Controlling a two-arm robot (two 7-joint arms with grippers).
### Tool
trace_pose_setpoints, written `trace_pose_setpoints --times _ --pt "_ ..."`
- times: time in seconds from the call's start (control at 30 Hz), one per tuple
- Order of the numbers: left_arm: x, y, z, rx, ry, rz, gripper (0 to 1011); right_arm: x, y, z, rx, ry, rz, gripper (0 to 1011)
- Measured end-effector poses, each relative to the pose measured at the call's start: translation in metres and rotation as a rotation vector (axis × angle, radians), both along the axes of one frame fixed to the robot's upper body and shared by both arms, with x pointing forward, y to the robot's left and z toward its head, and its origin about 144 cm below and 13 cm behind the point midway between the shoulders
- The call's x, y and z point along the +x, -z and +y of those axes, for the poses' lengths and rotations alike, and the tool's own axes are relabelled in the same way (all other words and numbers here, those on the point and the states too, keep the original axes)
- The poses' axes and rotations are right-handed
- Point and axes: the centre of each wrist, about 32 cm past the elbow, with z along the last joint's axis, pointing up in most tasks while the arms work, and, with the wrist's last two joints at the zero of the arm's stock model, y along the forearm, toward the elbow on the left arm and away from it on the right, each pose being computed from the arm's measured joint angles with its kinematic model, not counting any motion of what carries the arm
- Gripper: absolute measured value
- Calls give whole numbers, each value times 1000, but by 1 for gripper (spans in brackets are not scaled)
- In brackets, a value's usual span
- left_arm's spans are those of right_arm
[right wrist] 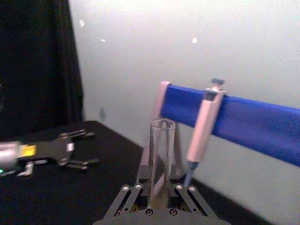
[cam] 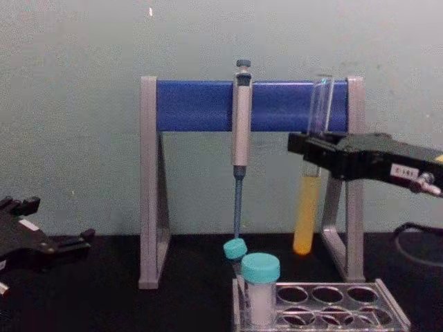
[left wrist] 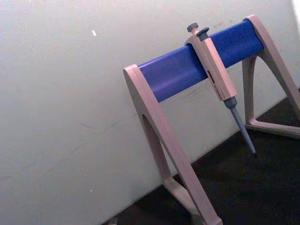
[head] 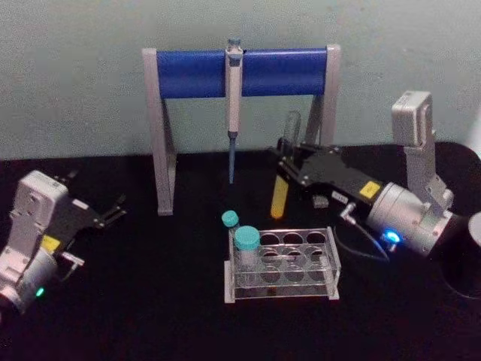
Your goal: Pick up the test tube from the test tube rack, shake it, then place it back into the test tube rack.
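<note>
- Rack (head: 282, 293) sits nearest you, front-centre, w/ two teal-capped tubes (head: 246, 239).
- Your R gripper (head: 285, 167) is clamped on test tube (cam: 306, 207), near-upright, above & behind rack.
- L gripper (head: 113, 213) far left, fingers spread, empty.

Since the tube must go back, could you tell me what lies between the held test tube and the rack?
Just bare black table, in the head view, between the test tube in the right hand and the test tube rack.

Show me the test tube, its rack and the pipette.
test tube (cam: 305, 218), chest view, on its yellow liquid.
test tube rack (head: 289, 280), head view, front wall.
pipette (cam: 241, 124), chest view, grey body.
</note>
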Motion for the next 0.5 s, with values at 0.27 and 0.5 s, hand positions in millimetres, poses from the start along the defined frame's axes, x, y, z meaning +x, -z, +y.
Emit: trace_pose_setpoints --times 0.27,0.5 --pt "0 0 0 0 0 0 1010 4 0 -3 -11 81 -21 232" --pt "0 0 0 0 0 0 1010 2 -1 -5 -13 94 -21 232"
